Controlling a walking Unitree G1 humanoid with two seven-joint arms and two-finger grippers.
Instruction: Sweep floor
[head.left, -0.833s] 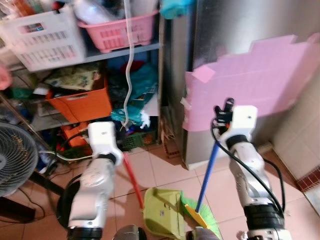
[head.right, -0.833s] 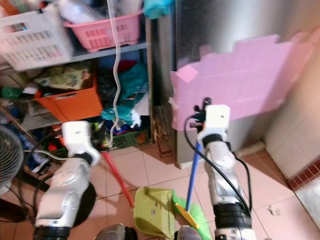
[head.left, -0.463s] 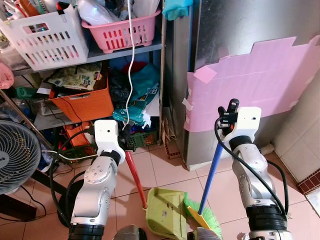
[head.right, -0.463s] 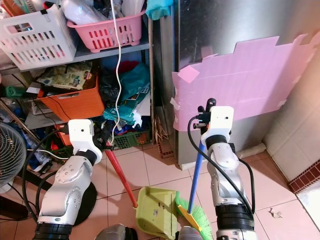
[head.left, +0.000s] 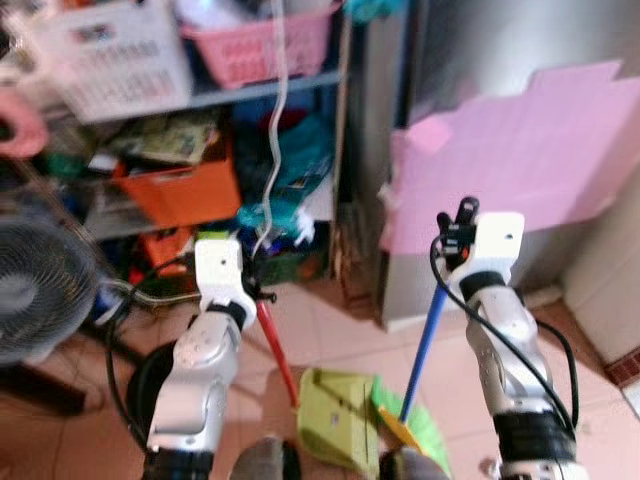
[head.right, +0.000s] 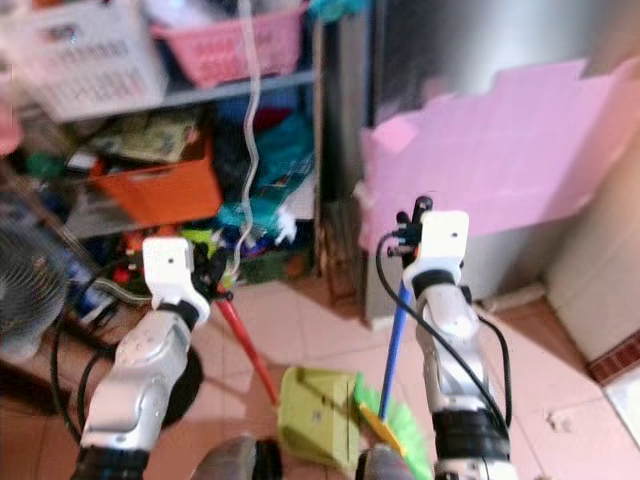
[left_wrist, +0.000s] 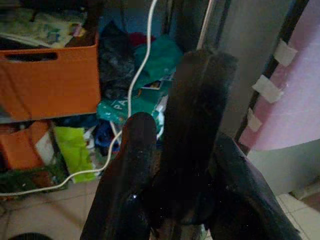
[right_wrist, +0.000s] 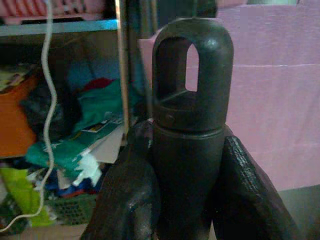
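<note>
The two head views look forward and down from above both arms, sharing the cluttered shelf (head.left: 200, 100) and the pink sheet (head.left: 520, 150). Each wrist camera looks closely along its own fingers: the left gripper (left_wrist: 185, 150) faces the shelf, the right gripper (right_wrist: 187, 165) faces shelf and pink sheet.

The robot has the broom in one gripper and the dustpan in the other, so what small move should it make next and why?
Probably draw the blue-handled broom with green bristles toward the light green plastic dustpan. The right gripper is clamped on the broom's black handle tip, the left gripper holds the dustpan's red handle, and the bristles already sit beside the pan's edge on the pink tiled floor.
</note>
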